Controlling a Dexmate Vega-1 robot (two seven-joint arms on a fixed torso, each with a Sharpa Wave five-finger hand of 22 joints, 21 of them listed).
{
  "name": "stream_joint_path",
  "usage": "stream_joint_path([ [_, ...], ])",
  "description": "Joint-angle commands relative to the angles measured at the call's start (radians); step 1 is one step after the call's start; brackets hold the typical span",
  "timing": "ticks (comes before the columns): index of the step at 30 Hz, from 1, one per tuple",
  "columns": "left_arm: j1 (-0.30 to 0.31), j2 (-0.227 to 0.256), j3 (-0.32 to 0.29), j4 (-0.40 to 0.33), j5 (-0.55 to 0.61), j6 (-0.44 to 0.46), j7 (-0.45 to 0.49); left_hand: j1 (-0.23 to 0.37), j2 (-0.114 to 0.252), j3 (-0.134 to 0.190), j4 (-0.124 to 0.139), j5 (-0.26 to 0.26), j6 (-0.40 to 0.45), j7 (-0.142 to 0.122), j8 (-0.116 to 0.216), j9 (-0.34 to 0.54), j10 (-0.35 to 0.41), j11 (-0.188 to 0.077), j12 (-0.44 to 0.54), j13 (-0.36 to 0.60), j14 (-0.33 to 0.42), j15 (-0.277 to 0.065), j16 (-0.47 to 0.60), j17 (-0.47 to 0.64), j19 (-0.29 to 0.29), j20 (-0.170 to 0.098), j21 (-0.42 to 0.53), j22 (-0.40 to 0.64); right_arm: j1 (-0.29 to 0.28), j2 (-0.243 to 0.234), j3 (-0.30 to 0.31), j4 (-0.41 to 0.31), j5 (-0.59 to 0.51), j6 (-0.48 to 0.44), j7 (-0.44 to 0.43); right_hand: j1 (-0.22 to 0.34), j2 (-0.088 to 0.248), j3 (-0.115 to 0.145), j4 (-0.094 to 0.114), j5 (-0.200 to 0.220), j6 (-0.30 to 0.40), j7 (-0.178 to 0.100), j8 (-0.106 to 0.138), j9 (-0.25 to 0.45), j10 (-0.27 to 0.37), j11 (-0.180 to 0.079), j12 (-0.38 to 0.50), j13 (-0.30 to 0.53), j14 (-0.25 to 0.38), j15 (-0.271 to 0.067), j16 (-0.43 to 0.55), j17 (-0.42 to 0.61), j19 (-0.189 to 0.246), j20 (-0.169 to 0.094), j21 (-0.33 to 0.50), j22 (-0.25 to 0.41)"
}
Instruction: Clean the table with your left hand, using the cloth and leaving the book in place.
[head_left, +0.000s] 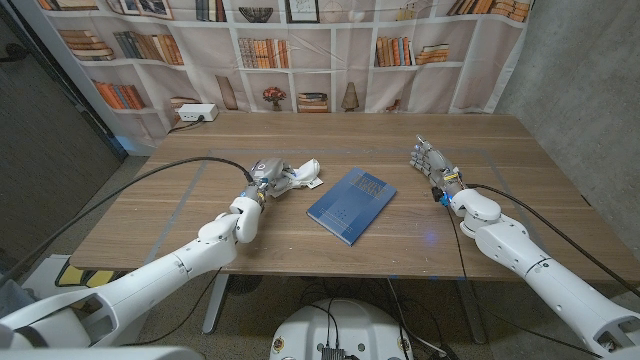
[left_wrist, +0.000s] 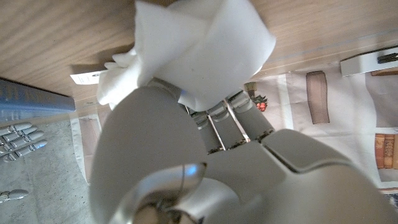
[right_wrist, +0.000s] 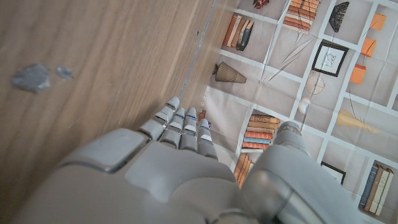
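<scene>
Left hand (head_left: 264, 177) grips the white cloth (head_left: 298, 176) on the wooden table (head_left: 200, 215), left of centre; the left wrist view shows its fingers (left_wrist: 239, 121) curled into the bunched cloth (left_wrist: 199, 50). Blue book (head_left: 352, 205) lies flat mid-table, just right of the cloth, cloth edge near its top-left corner. Right hand (head_left: 430, 160) sits at the table's right side, holding nothing, fingers (right_wrist: 183, 127) straight and close together, well apart from the book.

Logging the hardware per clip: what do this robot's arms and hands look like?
Both arms are glossy white rounded shells with thin black cables trailing along them. The left hand and right hand are silver-grey, with segmented metallic fingers. A small blue light glows at the right wrist.
</scene>
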Motion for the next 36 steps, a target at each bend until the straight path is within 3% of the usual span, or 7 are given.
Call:
stream_joint_path([
  [1, 0.062, 0.017, -0.037, -0.074, -0.007, 0.073, 0.000, -0.007, -0.001, 0.007, 0.002, -0.001, 0.010, -0.002, 0.004, 0.003, 0.010, -0.003, -0.001, 0.003, 0.011, -0.035, -0.001, 0.004, 0.002, -0.003, 0.007, 0.002, -0.012, -0.005, 0.005, -0.008, 0.000, 0.003, -0.006, 0.006, 0.006, -0.003, -0.003, -0.004, 0.008, -0.001, 0.004, 0.005, 0.010, -0.002, 0.004, 0.004, 0.004, -0.001, 0.000, 0.002, 0.006, -0.002, -0.003, 0.002],
  [8, -0.015, -0.018, -0.007, 0.020, 0.019, -0.009, 0.013, -0.007, 0.000, 0.009, 0.002, -0.001, 0.011, -0.003, 0.004, 0.003, 0.012, -0.004, -0.003, 0.004, 0.009, -0.035, -0.003, 0.004, 0.002, -0.003, 0.006, 0.002, -0.018, -0.006, 0.010, -0.015, 0.001, 0.008, -0.012, 0.006, 0.006, -0.004, -0.003, -0.005, 0.008, -0.001, 0.004, 0.005, 0.009, -0.005, 0.003, 0.004, 0.004, 0.000, 0.000, 0.002, 0.007, -0.002, -0.005, 0.002],
  [18, -0.195, -0.135, 0.083, 0.262, 0.070, -0.189, 0.061, -0.011, -0.001, 0.011, 0.002, -0.001, 0.015, -0.006, 0.005, 0.002, 0.010, -0.012, -0.008, 0.006, -0.013, -0.037, -0.010, 0.004, -0.023, -0.004, -0.005, 0.002, -0.040, 0.004, 0.020, -0.010, 0.004, 0.043, -0.021, 0.006, 0.007, -0.005, -0.004, -0.005, -0.001, -0.003, 0.000, 0.005, 0.008, -0.004, 0.002, 0.004, 0.003, 0.000, -0.001, 0.002, 0.008, -0.003, -0.008, 0.002],
  [26, -0.306, -0.231, 0.135, 0.436, 0.064, -0.296, 0.103, -0.013, -0.002, 0.012, 0.003, -0.001, 0.017, -0.010, 0.006, 0.002, 0.013, -0.014, -0.010, 0.006, -0.016, -0.036, -0.009, 0.005, -0.024, -0.006, -0.006, 0.002, -0.061, -0.006, 0.031, -0.039, 0.002, 0.045, -0.040, 0.007, 0.005, -0.006, -0.005, -0.005, -0.010, 0.012, -0.003, 0.005, 0.007, -0.008, 0.001, 0.004, 0.002, -0.001, -0.002, 0.002, 0.009, -0.005, -0.012, 0.003],
  [30, -0.340, -0.255, 0.157, 0.477, 0.063, -0.323, 0.113, -0.014, -0.002, 0.012, 0.003, -0.001, 0.017, -0.009, 0.006, 0.002, 0.013, -0.013, -0.010, 0.007, -0.015, -0.035, -0.009, 0.005, -0.025, -0.006, -0.007, 0.002, -0.066, -0.011, 0.034, -0.048, 0.001, 0.040, -0.045, 0.008, 0.005, -0.006, -0.005, -0.004, -0.009, 0.013, -0.002, 0.005, 0.008, -0.006, 0.002, 0.004, 0.002, -0.001, -0.002, 0.002, 0.010, -0.005, -0.013, 0.003],
  [36, -0.344, -0.253, 0.168, 0.470, 0.053, -0.317, 0.101, -0.015, -0.002, 0.013, 0.003, -0.001, 0.016, -0.011, 0.005, 0.001, 0.013, -0.013, -0.011, 0.008, -0.016, -0.036, -0.008, 0.006, -0.025, -0.006, -0.007, 0.003, -0.068, -0.016, 0.036, -0.055, 0.002, 0.035, -0.046, 0.008, 0.005, -0.007, -0.006, -0.004, -0.005, 0.011, 0.000, 0.005, 0.008, -0.006, 0.001, 0.004, 0.002, -0.001, -0.003, 0.002, 0.011, -0.005, -0.015, 0.003],
])
